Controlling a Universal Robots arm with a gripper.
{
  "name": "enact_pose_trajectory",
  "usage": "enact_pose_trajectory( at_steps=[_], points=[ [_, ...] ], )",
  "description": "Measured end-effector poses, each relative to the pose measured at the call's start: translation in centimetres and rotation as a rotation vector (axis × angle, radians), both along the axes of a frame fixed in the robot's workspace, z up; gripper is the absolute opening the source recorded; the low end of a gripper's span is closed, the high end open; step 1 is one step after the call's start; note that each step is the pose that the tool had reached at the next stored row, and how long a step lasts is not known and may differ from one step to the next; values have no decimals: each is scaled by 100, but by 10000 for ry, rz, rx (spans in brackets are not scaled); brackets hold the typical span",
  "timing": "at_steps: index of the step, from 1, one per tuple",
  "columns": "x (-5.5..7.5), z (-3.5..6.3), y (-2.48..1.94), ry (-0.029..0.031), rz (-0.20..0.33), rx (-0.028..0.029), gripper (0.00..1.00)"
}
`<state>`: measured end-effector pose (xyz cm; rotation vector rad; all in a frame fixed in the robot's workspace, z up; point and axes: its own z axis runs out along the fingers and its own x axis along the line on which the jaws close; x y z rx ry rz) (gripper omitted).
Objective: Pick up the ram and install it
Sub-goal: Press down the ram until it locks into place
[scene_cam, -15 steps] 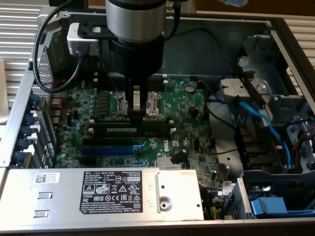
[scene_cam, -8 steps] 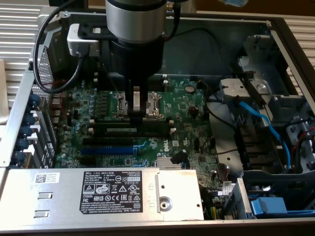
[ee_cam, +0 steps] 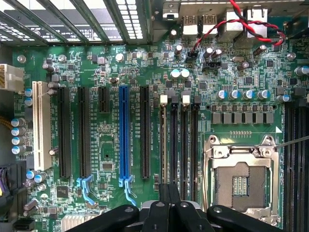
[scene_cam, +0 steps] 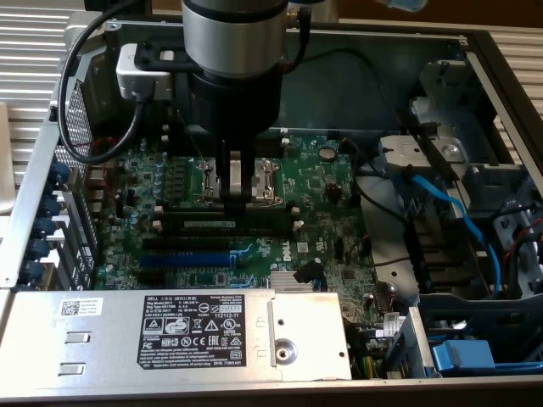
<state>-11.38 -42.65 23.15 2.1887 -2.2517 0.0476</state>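
One robot arm reaches down into an open computer case (scene_cam: 475, 51) set on a table, its gripper (scene_cam: 236, 193) lowered over the green motherboard (scene_cam: 331, 182) with the jaws pressed together and nothing pinched between them. The ram (scene_cam: 254, 225), a long green stick with a small white label, stands on edge in one of the long black slots (scene_cam: 182, 214) directly beneath the jaws' tips. Whether the tips touch its upper edge cannot be told. A blue slot (scene_cam: 182, 257) lies parallel, nearer the silver labelled box (scene_cam: 187, 331) that covers the near side of the case. The metal-framed processor socket (scene_cam: 267, 180) sits just behind the gripper. A light blue cable (scene_cam: 462, 220) curves across the drive bay on the exterior view's right. In the wrist view, the gripper (ee_cam: 169, 191) sits over the bank of four black slots with white end clips (ee_cam: 163, 99), between the blue slot (ee_cam: 124, 135) and the open processor socket (ee_cam: 239, 181). A white slot (ee_cam: 41, 125) stands well apart at the board's edge, and twisted red and black wires (ee_cam: 241, 21) cross the rear ports.
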Motion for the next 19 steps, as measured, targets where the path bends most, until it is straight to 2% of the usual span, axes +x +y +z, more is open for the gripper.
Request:
enact_pose_trajectory(
  at_steps=[19],
  points=[
    [0, -22, -6, -1, -1, 2, 10]
  ],
)
